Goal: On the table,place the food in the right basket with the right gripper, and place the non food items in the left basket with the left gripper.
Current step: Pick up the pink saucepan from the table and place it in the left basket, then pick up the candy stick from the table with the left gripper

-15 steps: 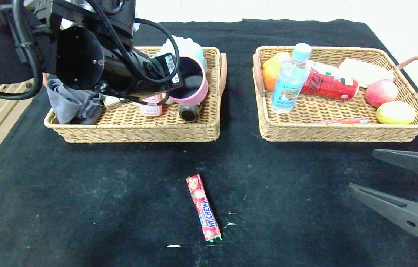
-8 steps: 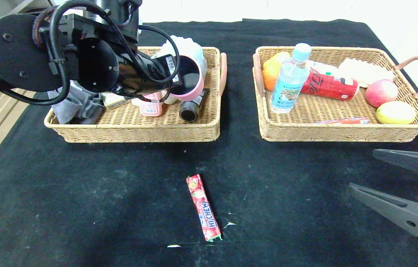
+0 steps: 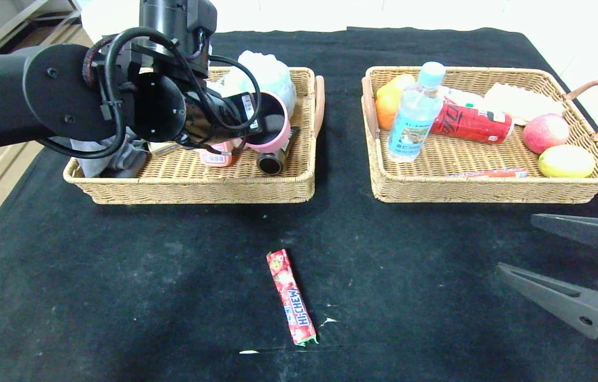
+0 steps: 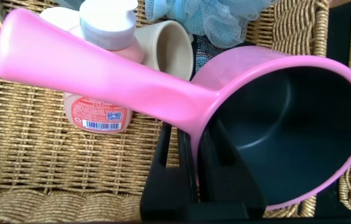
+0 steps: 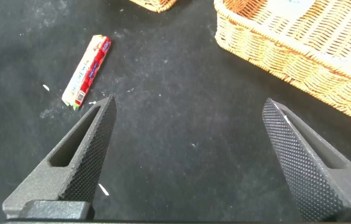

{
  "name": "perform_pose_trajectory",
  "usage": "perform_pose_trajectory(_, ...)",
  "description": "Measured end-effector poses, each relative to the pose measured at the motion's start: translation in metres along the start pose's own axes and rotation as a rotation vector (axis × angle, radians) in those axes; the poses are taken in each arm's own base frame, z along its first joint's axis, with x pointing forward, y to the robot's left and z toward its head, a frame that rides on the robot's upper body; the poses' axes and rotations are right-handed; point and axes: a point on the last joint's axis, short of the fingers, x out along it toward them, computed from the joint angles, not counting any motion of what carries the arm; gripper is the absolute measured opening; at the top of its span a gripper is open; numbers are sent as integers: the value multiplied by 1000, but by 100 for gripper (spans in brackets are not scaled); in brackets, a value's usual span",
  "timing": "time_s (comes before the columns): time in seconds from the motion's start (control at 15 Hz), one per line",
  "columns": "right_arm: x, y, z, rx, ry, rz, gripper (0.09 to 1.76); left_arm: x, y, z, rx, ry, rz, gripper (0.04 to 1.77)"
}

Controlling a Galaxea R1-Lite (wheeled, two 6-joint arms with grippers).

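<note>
My left gripper [image 4: 192, 126] is shut on the rim of the pink saucepan [image 3: 273, 126], one finger inside its dark grey bowl [image 4: 287, 124] and one outside. The pan hangs tilted over the right part of the left basket [image 3: 198, 188]. Under it lie the pink squeeze bottle [image 4: 98, 106] and the beige cup [image 4: 169, 46]. The red Hi-Chew candy stick [image 3: 290, 297] lies on the table [image 3: 119, 276] at front centre. My right gripper [image 3: 515, 243] stands open at the front right, holding nothing. In the right basket [image 3: 490, 191] are the clear bottle [image 3: 410, 116] and the orange sausage stick [image 3: 490, 173].
The left basket also holds a grey cloth [image 3: 113, 159], a white-blue bath pouf [image 3: 267, 74] and a black cylinder [image 3: 272, 159]. A red can [image 3: 471, 123], an apple [image 3: 545, 132], a yellow fruit [image 3: 565, 161] and an orange [image 3: 386, 106] lie in the right basket.
My left arm has swung rightward over the left basket while the saucepan stayed over the basket's right part. The right gripper has not moved.
</note>
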Motion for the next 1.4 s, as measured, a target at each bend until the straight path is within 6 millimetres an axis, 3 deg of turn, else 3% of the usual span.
perform_pose_trajectory(0.33,1,0,-1,2,6,-1,171,1,0,0,3,-1,3,16)
perform_pose_trajectory(0.4,1,0,-1,2,6,-1,171,1,0,0,3,-1,4,23)
perform_pose_trajectory(0.67,1,0,-1,2,7,0,171,1,0,0,3,0,5,82)
perform_pose_trajectory(0.87,1,0,-1,2,6,0,171,1,0,-1,4,0,5,110)
perform_pose_trajectory(1.07,0,0,-1,0,3,1,171,-2,-1,1,1,-4,3,130)
perform_pose_trajectory(1.4,0,0,-1,1,4,3,171,-15,-4,4,5,-18,-7,149)
